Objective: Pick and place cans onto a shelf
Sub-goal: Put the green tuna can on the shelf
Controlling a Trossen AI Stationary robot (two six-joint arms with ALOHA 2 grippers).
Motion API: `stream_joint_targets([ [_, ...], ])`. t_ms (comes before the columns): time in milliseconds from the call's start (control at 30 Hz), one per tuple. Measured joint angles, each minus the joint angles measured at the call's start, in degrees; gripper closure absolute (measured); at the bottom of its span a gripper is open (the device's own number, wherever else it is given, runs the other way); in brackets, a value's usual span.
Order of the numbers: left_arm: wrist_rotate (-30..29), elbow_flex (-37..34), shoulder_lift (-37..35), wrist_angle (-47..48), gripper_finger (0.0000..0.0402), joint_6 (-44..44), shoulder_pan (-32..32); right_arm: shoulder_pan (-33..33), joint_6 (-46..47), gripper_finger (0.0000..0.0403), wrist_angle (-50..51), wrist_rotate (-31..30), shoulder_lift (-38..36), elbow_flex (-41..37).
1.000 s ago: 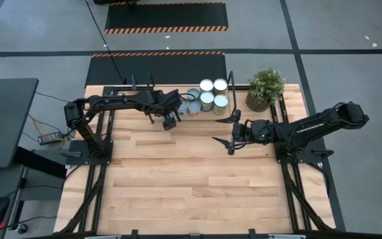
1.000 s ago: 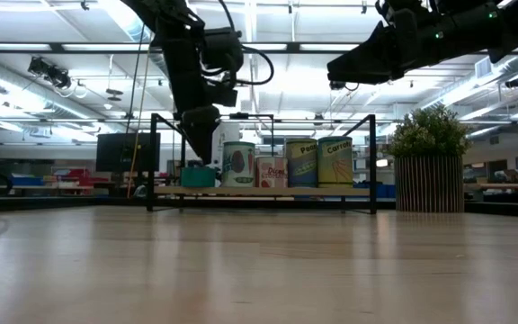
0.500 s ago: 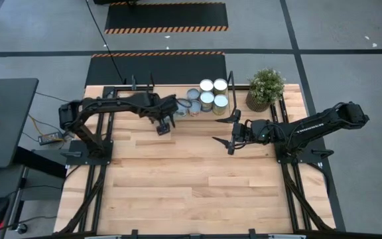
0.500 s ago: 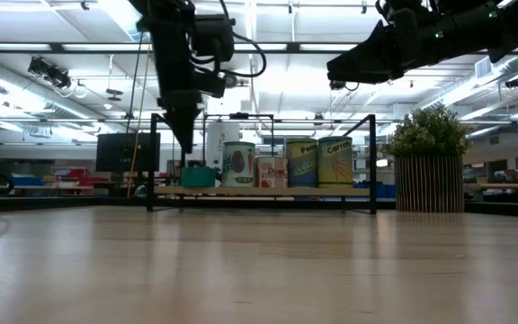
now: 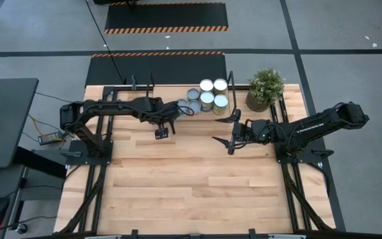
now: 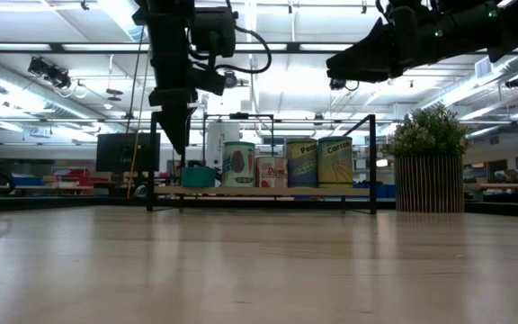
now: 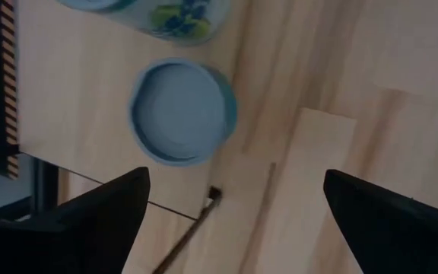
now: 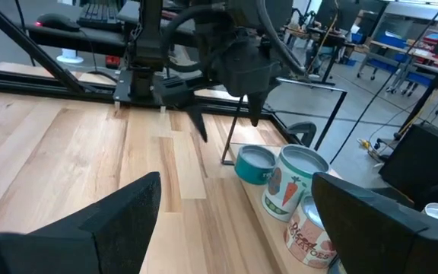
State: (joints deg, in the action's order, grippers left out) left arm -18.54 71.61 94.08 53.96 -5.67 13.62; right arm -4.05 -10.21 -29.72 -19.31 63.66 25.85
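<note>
Left gripper (image 5: 162,131) held empty, jaws spread, at 7 o'clock of silver cans (image 5: 206,99) | right gripper (image 5: 227,135) parked, jaws apart | risk judged: shelved cans toppled by a low swing

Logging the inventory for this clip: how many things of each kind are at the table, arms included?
Cans: 7, packed tight, so the ones nearest the left arm are hard to separate
Shelf: 1
Potted plant: 1
Robot arms: 2, left arm and right arm
Total: 11
</note>
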Motion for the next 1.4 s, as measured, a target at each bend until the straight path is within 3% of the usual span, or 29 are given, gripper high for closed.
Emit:
stream_joint_targets([
  [133,-0.3,0.0,0.5,-1.8,0.0001,-1.0,1.9,2.6,0.0,0.0054,-2.1,4.2,0.0,0.1],
  [733,0.9,0.0,3.6,-7.6,0.0001,-6.6,7.8,4.4,0.3,0.0054,-9.8,4.0,0.0,0.2],
  [967,1.3,0.0,5.6,-7.8,0.0002,-8.6,8.5,3.7,6.0,0.0054,-11.0,4.5,0.0,0.2],
  [1167,-3.8,0.0,6.5,-7.5,0.0002,-12.6,8.8,3.7,6.1,0.0054,-11.0,4.5,0.0,0.2],
  [1400,-16.0,0.0,6.9,-5.4,0.0002,-14.4,8.7,3.7,6.1,0.0054,-10.9,4.5,0.0,0.2],
])
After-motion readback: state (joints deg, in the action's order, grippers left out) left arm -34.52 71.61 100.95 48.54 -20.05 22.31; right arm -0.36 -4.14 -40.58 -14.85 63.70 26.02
